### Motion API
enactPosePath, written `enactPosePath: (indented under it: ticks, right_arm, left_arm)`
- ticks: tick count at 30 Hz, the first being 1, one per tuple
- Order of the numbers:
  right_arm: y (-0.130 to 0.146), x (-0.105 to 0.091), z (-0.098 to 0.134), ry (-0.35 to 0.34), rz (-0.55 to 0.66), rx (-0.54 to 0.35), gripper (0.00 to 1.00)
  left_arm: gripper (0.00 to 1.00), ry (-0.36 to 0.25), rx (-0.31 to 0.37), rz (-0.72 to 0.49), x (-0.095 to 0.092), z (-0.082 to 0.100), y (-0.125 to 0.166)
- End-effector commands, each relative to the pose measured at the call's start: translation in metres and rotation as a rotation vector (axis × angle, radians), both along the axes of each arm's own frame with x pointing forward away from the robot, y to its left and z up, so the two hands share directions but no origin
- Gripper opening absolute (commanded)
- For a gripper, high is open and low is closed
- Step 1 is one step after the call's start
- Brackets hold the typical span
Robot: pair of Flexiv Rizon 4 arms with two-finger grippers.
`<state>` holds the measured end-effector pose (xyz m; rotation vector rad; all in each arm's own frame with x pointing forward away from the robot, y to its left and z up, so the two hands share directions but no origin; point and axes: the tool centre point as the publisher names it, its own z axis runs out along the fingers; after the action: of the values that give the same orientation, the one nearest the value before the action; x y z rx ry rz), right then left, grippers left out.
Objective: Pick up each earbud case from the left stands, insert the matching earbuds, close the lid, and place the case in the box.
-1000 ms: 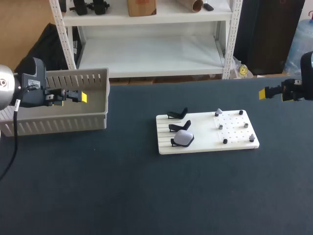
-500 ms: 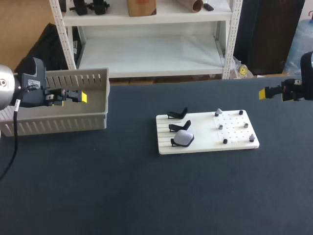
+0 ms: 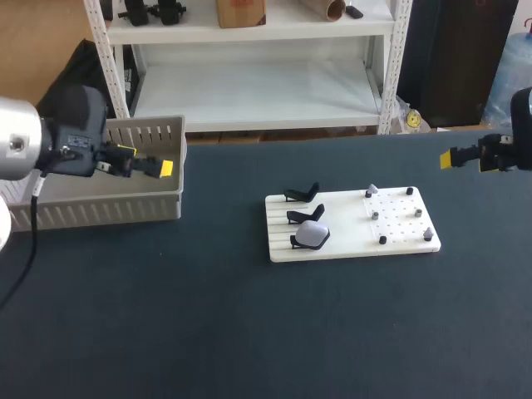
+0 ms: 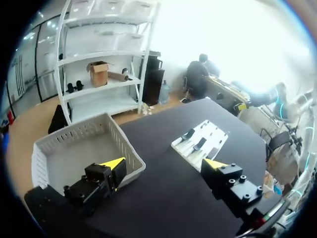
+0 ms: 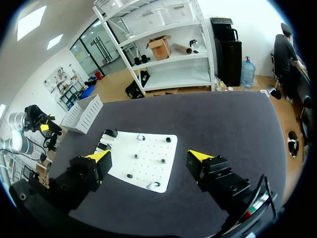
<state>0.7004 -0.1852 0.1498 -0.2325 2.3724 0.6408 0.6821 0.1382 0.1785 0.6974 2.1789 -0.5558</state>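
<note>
Honestly, with my left gripper point(image 3: 165, 169) open and empty by the box point(image 3: 100, 204), well apart from the earbud case point(image 3: 312, 234) perched on the nearest stand point(image 3: 296, 243), I fear a careless approach knocks it off.

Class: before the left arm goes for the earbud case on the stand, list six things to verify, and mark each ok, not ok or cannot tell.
1. Left gripper open, nothing held: ok.
2. Right gripper open, nothing held: ok.
3. Earbud case seated on its stand on the white board: ok.
4. Case lid open for the earbuds: cannot tell.
5. Left gripper above the case: not ok, it hangs over the box.
6. Right gripper apart from the board: ok.
</note>
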Motion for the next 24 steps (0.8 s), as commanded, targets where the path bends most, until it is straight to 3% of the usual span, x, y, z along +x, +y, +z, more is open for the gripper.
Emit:
enactPosePath:
  ticks: [1, 11, 17, 24]
  right_arm:
    - [0.0, 0.0, 0.0, 0.0, 0.002, 0.0, 1.0]
    - [0.0, 0.0, 0.0, 0.0, 0.002, 0.0, 1.0]
    - [0.0, 0.0, 0.0, 0.0, 0.002, 0.0, 1.0]
    - [0.0, 0.0, 0.0, 0.0, 0.002, 0.0, 1.0]
  left_arm:
    - [1.0, -0.262, -0.111, -0.489, -0.007, -0.002, 0.011]
    - [1.0, -0.262, -0.111, -0.489, -0.007, -0.002, 0.011]
    - [1.0, -0.333, -0.092, -0.642, -0.019, -0.026, -0.024]
    - [1.0, -0.355, -0.122, -0.586, -0.016, -0.047, -0.062]
